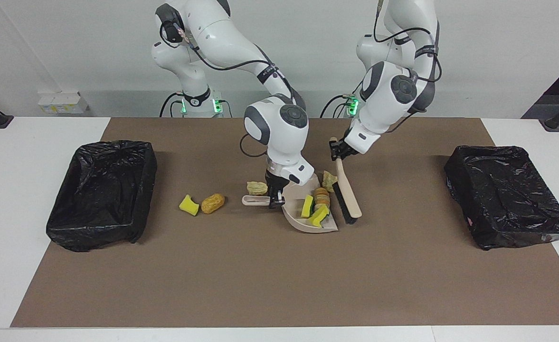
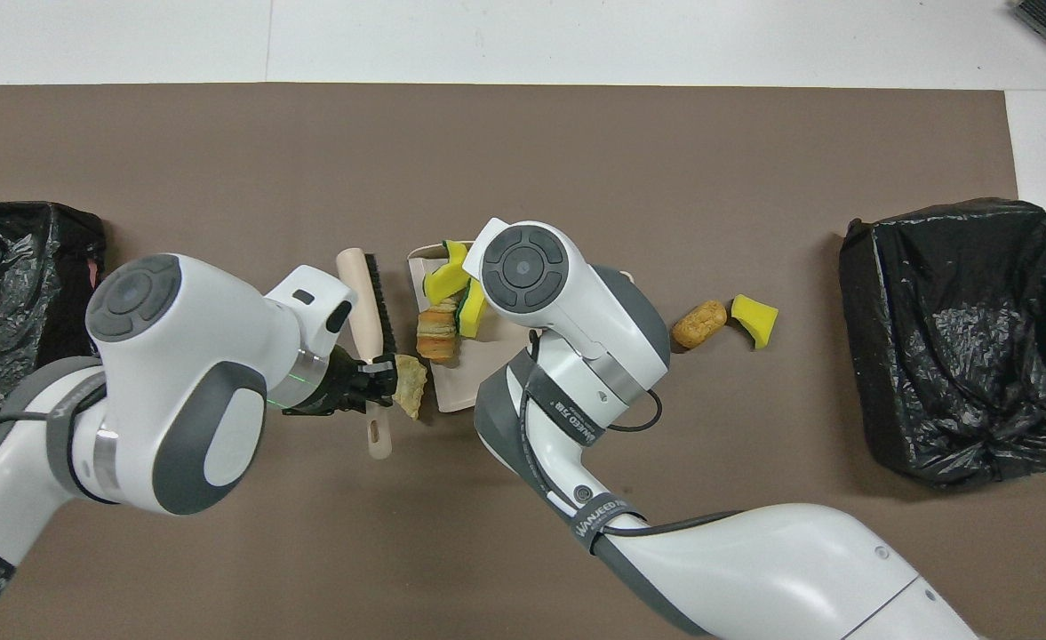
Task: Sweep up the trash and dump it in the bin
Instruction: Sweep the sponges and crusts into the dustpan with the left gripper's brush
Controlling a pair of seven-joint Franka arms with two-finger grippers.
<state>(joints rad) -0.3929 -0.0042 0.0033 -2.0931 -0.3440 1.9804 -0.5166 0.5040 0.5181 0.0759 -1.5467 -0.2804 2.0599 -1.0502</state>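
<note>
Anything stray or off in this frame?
One tan lump sits on the mat just off the dustpan, at its edge nearer the robots, beside the brush; it missed the pan. Three more bits lie unswept toward the right arm's end: a scrap by the pan handle, a brown lump and a yellow sponge.

Bare mat [image 1: 270, 275] lies open; brush [image 1: 347, 194] flanks the dustpan [image 1: 307, 219] mouth.
</note>
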